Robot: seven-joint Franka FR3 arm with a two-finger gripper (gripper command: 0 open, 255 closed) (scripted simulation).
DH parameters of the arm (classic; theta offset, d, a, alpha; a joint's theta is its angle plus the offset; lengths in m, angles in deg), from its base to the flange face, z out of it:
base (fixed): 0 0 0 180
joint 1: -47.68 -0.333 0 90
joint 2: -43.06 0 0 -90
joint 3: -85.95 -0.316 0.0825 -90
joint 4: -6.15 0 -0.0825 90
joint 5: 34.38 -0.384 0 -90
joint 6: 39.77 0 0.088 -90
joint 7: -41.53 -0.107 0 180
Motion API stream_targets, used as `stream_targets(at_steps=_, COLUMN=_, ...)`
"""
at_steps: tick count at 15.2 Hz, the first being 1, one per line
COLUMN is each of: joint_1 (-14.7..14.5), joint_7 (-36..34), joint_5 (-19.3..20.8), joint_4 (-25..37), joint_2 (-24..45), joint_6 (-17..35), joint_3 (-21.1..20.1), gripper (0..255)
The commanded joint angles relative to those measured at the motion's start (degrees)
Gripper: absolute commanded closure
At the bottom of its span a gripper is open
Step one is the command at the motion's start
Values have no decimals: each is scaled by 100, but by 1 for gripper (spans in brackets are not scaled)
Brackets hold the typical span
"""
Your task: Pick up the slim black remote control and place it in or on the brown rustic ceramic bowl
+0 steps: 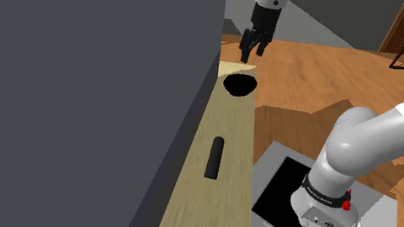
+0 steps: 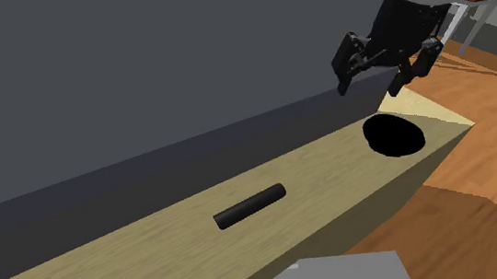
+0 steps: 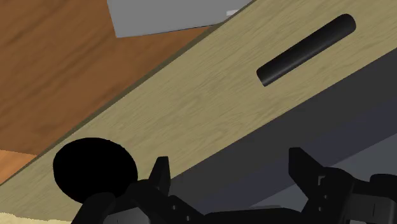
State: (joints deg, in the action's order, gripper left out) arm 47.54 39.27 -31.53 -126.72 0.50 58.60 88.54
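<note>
- Because nothing is gripping it, the remote (image 2: pixel 249 206) is lying flat on the counter (image 2: pixel 326 187), well apart from the bowl (image 2: pixel 393 136) at its far end.
- The gripper (image 2: pixel 369 91) is hovering above the bowl, fingers spread and empty, so grasping is probably calling for a move nearer.

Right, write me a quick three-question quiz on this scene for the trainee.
1. True or false: the remote lies inside the bowl.
2. The gripper is: A open and empty, B shut on the remote, C shut on nothing.
3. Fill in: the gripper hovers nearer the ___ than the remote.

Key: 1 false, it lies on the wooden counter; 2 A; 3 bowl.
</note>
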Motion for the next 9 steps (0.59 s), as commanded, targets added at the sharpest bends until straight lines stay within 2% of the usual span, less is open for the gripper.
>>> stream_targets(at_steps=1, joint_1=0, joint_7=0, joint_5=0, joint_4=0, joint_2=0, joint_6=0, joint_3=0, gripper=0)
stream_targets(at_steps=9, joint_1=306, joint_7=-2448, joint_5=-467, joint_4=-1600, joint_2=-783, joint_6=823, joint_3=-1244, gripper=0)
